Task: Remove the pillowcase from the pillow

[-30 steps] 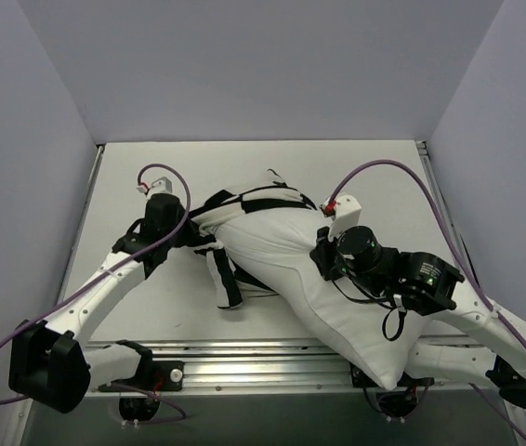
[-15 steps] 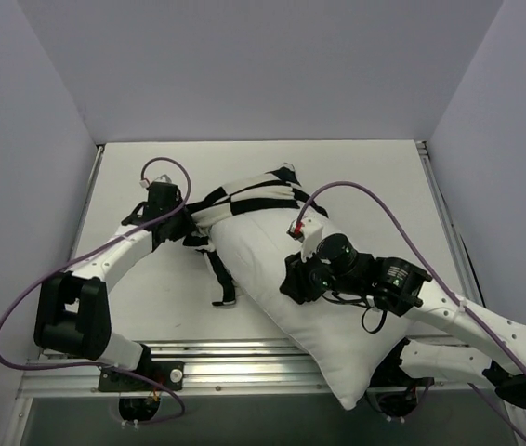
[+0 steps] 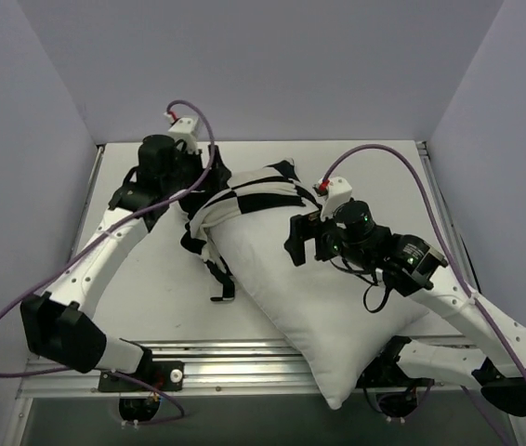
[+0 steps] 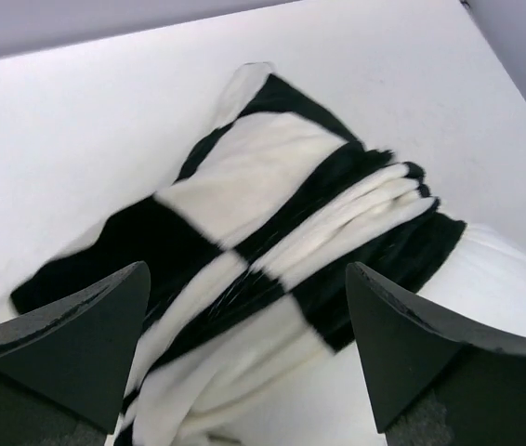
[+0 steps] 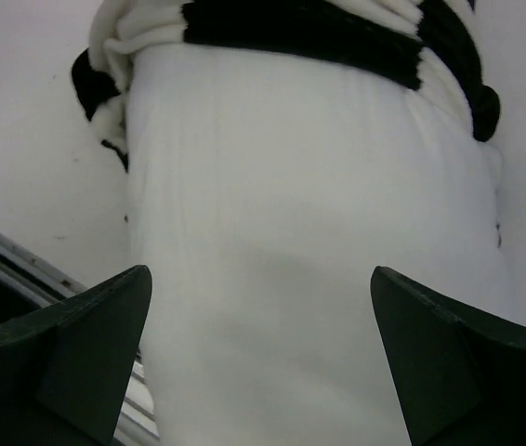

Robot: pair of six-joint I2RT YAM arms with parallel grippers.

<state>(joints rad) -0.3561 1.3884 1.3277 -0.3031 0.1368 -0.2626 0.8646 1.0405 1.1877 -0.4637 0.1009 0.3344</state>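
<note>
Checkered case (image 3: 254, 190) bunched on far end of pillow (image 3: 309, 297), upper centre of top view; rest bare white. Gaping wide, empty: left claw (image 4: 246, 274) over case, right claw (image 5: 258, 271) over bare pillow, likely set for regrip

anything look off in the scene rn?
Yes. The pillow lies askew, its near corner overhanging the table at the front edge. The pillowcase is bunched round its far end, a strip trailing onto the table. The left tool and right tool are open, holding nothing.

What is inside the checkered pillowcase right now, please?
The far end of the white pillow goes into the bunched pillowcase; the rest lies bare. How deep it reaches is hidden.
</note>
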